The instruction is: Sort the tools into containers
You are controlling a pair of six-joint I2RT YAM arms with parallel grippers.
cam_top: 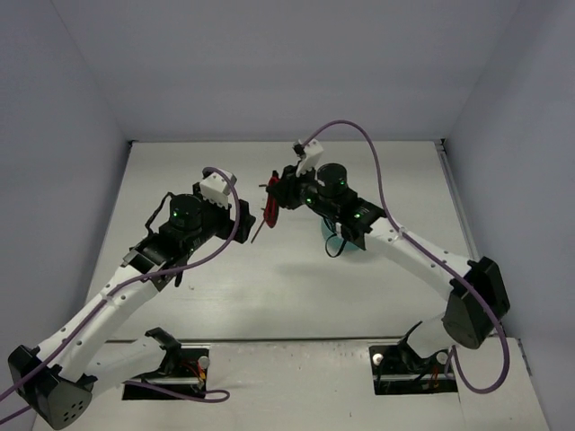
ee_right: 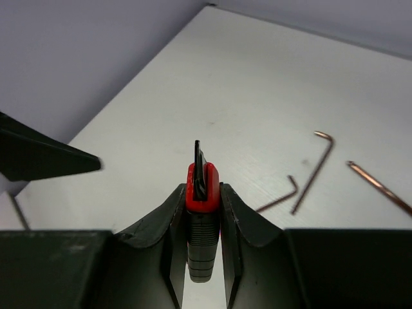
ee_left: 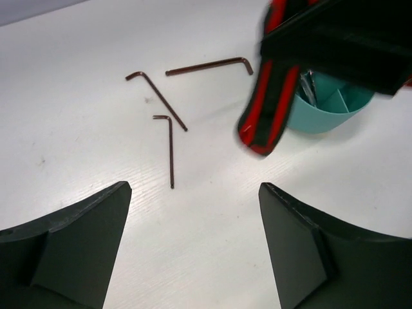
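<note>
My right gripper [ee_right: 203, 188] is shut on a red-and-black-handled tool [ee_right: 202, 225] and holds it above the table; in the top view the tool [cam_top: 269, 208] hangs between the two grippers. The tool's handle [ee_left: 267, 106] also shows in the left wrist view, in front of the teal tub [ee_left: 331, 106]. My left gripper [ee_left: 193, 193] is open and empty, above bare table. Three dark L-shaped hex keys [ee_left: 170, 148] [ee_left: 158, 96] [ee_left: 209, 64] lie on the table beyond it. In the top view the tub [cam_top: 340, 244] is mostly hidden under the right arm.
The white table [cam_top: 296, 296] is walled by grey panels at the left, back and right. Some silver metal shows in one tub compartment [ee_left: 308, 90]. The left gripper's finger [ee_right: 45, 158] shows at the left of the right wrist view.
</note>
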